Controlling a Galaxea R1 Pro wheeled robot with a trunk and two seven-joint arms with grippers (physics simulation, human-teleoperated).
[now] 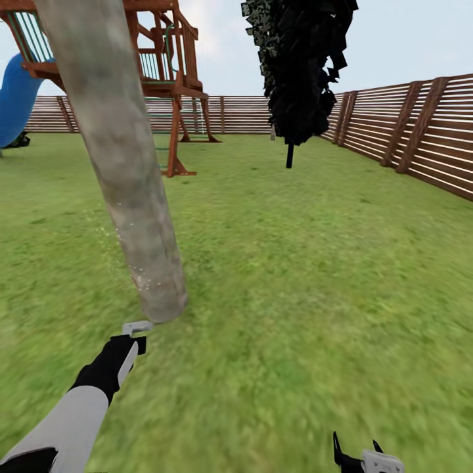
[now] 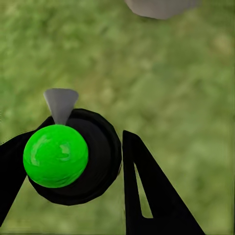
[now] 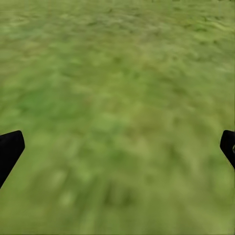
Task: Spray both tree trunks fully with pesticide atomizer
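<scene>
In the head view, the near tree trunk (image 1: 125, 177), pale grey-beige with brownish mottling, leans across the left half of the picture and meets the grass lawn (image 1: 309, 263) just beyond the left gripper (image 1: 135, 332). That gripper reaches toward the foot of the trunk, with the grey nozzle of the pesticide atomizer (image 1: 136, 326) showing at its tip. A few pale specks of pesticide (image 1: 112, 231) hang beside the trunk's left edge. Farther off and to the right stands the second tree (image 1: 299, 66), its dark jagged foliage above a thin dark stem. A wooden play tower (image 1: 167, 72) with a blue slide (image 1: 16, 98) rises at the far left, and a brown slatted fence (image 1: 407, 125) bounds the lawn at the back and right. The right gripper (image 1: 358, 453) sits low at the near right edge. In the left wrist view, the left gripper's black fingers (image 2: 147, 191) are clenched on the atomizer (image 2: 73, 156), which has a round black body, a glossy green cap and a grey nozzle pointing toward the trunk base (image 2: 159, 7). In the right wrist view, the right gripper's fingertips (image 3: 10, 149) stand wide apart, released, over blurry grass (image 3: 117, 107).
</scene>
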